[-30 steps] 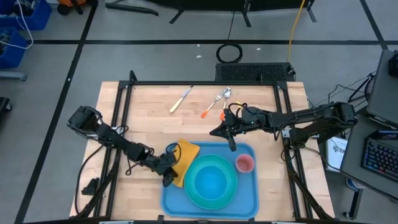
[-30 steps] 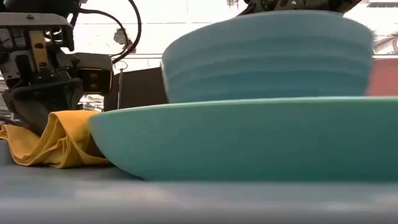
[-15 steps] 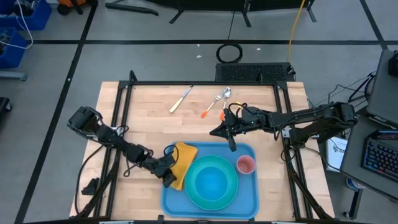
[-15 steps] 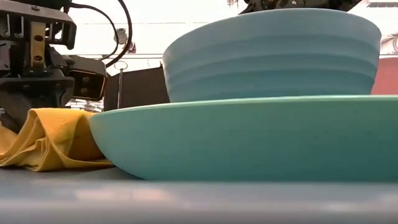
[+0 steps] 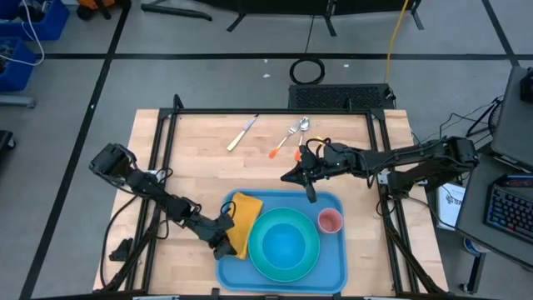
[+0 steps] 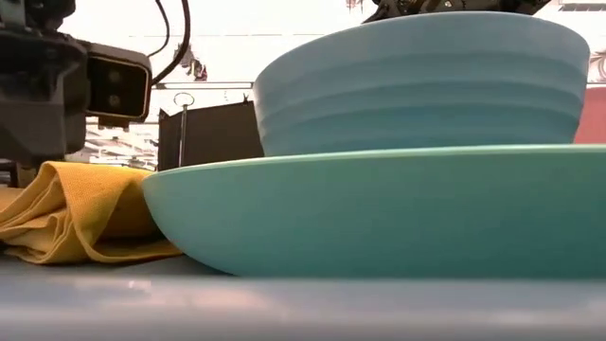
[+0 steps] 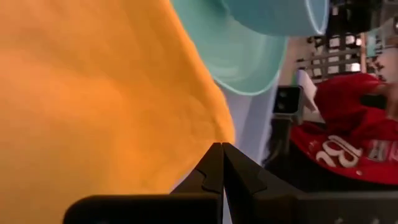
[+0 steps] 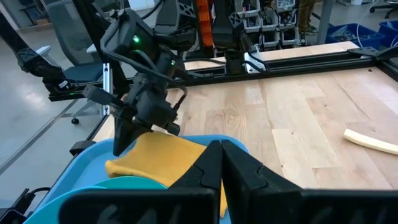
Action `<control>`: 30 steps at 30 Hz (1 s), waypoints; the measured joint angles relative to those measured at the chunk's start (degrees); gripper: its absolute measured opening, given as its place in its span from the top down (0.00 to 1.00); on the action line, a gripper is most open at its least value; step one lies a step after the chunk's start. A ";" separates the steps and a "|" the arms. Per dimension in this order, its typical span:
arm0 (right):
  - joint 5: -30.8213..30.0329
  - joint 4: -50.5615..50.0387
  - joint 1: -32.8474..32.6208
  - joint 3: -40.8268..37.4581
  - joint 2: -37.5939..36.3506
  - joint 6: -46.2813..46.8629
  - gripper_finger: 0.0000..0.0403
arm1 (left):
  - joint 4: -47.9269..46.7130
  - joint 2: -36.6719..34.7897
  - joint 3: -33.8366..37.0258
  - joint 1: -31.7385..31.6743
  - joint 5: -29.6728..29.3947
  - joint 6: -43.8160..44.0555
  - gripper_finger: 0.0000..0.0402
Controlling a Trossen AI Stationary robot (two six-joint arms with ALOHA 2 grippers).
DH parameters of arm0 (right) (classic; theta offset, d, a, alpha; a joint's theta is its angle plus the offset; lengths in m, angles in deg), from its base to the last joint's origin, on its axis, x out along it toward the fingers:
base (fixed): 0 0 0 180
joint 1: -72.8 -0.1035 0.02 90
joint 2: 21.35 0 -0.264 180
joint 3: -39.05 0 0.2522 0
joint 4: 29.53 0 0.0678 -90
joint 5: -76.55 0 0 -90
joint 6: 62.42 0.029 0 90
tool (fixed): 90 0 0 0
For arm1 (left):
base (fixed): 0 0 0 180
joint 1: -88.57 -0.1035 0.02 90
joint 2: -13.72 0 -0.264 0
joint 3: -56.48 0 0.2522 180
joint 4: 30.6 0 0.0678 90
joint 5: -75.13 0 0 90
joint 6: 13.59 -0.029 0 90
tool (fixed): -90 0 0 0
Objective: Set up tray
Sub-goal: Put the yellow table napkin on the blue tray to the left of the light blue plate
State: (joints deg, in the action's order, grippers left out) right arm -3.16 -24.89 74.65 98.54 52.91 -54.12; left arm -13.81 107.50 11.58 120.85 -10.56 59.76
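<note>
Napkin [image 5: 240,218] on tray [image 5: 333,271] beside plate [image 5: 260,254]; left gripper closed, empty; right gripper [image 5: 310,195] closed, empty.

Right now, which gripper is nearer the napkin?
Left. The left gripper sits at the napkin by the tray's left edge; the right gripper hovers at the tray's far rim, apart from it.

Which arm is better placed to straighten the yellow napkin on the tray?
Left, probably. The left gripper, fingers shut, sits right at the napkin by the tray's left edge. The right gripper, also shut, hangs over the tray's far rim, farther from the napkin.
</note>
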 joint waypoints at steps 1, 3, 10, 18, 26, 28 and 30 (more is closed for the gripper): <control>-0.01 0.00 0.00 0.00 0.00 0.00 1.00 | -0.40 0.02 0.00 -0.01 -0.08 -0.36 1.00; -0.01 0.00 0.00 0.00 0.00 -0.01 1.00 | -0.58 0.02 0.02 -0.03 -1.76 -0.79 1.00; 0.16 2.15 -0.07 -1.45 0.00 0.00 1.00 | -8.86 -1.22 0.00 -0.84 -6.44 -0.81 1.00; 0.21 6.73 0.07 -5.90 0.02 1.64 1.00 | -31.25 -9.33 -5.95 0.19 -13.92 -6.50 1.00; 0.21 7.09 0.07 -5.88 0.02 1.38 1.00 | -54.82 -5.02 -18.29 2.08 -14.88 -18.61 1.00; 0.21 6.85 0.07 -5.88 0.02 1.29 1.00 | -58.19 -2.82 -20.81 2.67 -14.77 -22.07 1.00; 0.21 6.54 0.07 -5.88 0.02 1.29 1.00 | -57.72 -0.55 -23.21 2.88 -14.17 -24.70 1.00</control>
State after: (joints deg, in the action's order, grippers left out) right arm -2.95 -18.36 74.71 92.66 52.93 -52.83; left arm -71.53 106.95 -11.63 123.73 -24.73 35.07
